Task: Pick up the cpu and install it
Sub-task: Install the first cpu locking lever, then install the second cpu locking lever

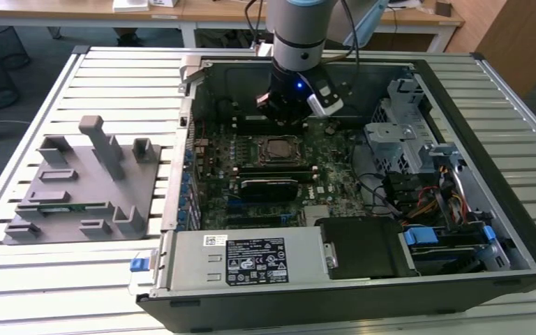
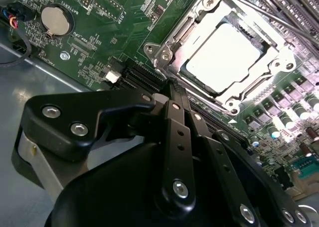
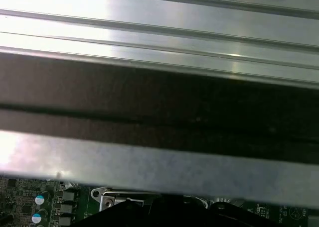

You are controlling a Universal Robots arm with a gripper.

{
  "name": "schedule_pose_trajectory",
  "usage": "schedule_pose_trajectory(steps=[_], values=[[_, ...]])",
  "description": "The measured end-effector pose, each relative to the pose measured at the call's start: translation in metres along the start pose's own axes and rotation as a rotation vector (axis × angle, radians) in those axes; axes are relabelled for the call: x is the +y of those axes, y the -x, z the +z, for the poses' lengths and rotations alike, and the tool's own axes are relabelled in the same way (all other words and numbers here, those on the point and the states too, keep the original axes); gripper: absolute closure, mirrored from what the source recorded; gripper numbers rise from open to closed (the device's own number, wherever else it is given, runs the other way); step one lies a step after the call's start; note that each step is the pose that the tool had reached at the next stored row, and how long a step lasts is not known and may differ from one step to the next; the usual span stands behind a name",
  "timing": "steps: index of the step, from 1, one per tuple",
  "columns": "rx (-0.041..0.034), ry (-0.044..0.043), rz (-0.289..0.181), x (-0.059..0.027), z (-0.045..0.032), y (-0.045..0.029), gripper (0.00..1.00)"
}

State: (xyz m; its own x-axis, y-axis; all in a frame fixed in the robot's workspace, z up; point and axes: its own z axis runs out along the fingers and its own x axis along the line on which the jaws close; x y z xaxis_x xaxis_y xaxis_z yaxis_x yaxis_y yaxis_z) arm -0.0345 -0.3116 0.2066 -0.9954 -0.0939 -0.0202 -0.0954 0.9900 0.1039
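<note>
Cpu (image 2: 224,55) sits in socket frame (image 2: 172,43) on motherboard (image 2: 124,18). Gripper (image 2: 172,90) just beside socket, jaws closed together, holding nothing.

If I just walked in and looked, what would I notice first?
Probably the open computer case lying on the slatted table, with the robot arm's gripper reaching down into it. In the second wrist view, the shiny cpu already sits in its socket frame, beyond the black gripper. A grey holder lies on the exterior view's left.
</note>
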Motion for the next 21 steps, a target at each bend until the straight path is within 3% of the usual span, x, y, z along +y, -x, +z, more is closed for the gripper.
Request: schedule_pose_trajectory(steps=[21], values=[[0.0, 0.0, 0.0, -0.0089, -0.001, -0.0008, 0.89]])
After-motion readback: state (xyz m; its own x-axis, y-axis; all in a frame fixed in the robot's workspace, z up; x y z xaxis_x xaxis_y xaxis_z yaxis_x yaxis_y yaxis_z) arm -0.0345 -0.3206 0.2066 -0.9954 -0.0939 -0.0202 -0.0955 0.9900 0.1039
